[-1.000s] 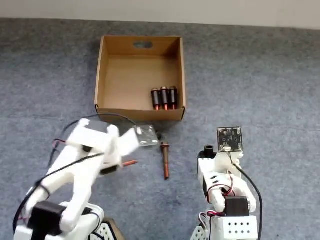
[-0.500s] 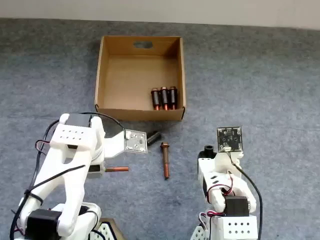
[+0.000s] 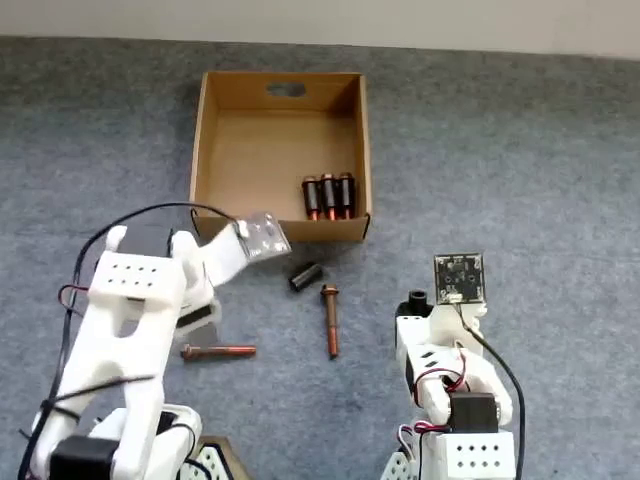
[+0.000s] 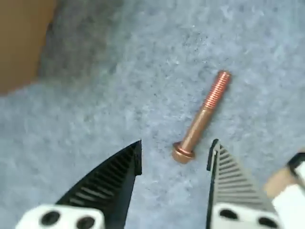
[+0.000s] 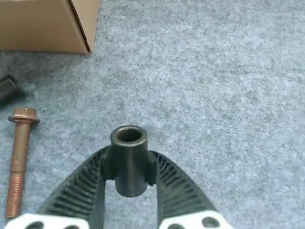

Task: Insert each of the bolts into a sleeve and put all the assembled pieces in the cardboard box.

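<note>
The cardboard box (image 3: 203,150) holds three assembled pieces (image 3: 329,197). The left gripper (image 4: 176,147) gapes empty above a bolt (image 4: 206,110); the right gripper (image 5: 129,161) clamps a sleeve (image 5: 129,140).

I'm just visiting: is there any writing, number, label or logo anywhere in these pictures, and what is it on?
No readable text anywhere.
The cardboard box is plain brown on the sides that show.
The bolt and the sleeve show no marks.
The small square circuit board has specks too small to read.
</note>
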`<state>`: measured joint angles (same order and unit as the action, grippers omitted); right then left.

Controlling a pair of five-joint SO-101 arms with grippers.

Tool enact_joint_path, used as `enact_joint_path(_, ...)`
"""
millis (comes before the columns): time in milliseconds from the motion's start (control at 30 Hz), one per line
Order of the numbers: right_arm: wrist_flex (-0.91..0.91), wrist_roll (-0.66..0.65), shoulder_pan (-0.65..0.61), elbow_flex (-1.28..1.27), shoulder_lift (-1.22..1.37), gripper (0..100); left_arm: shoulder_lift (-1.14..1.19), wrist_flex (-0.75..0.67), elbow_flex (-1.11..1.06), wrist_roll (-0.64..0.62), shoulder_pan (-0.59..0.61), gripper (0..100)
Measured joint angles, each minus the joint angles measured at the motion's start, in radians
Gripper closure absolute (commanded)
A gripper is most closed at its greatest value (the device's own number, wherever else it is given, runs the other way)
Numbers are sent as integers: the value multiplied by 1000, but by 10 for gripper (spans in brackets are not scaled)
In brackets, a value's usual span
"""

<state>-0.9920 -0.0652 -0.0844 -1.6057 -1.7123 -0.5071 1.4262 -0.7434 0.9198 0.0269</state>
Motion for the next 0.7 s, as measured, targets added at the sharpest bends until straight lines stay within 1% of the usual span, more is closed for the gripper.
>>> enact_joint_path(133,0,0,0,0,0,992,-40,92,-28,-318,-2,766)
enact_joint_path(200,0,0,0,0,0,992,-41,95,-78,-463,-2,766)
enact_joint_path(267,0,0,0,0,0,992,-44,66,-152,-555,-2,766)
enact_joint_path(433,0,0,0,0,0,992,-44,-77,-299,-657,0,766)
enact_joint_path(533,0,0,0,0,0,992,-44,-153,-336,-675,0,766)
enact_joint_path(700,0,0,0,0,0,992,-44,-265,-338,-678,-2,766)
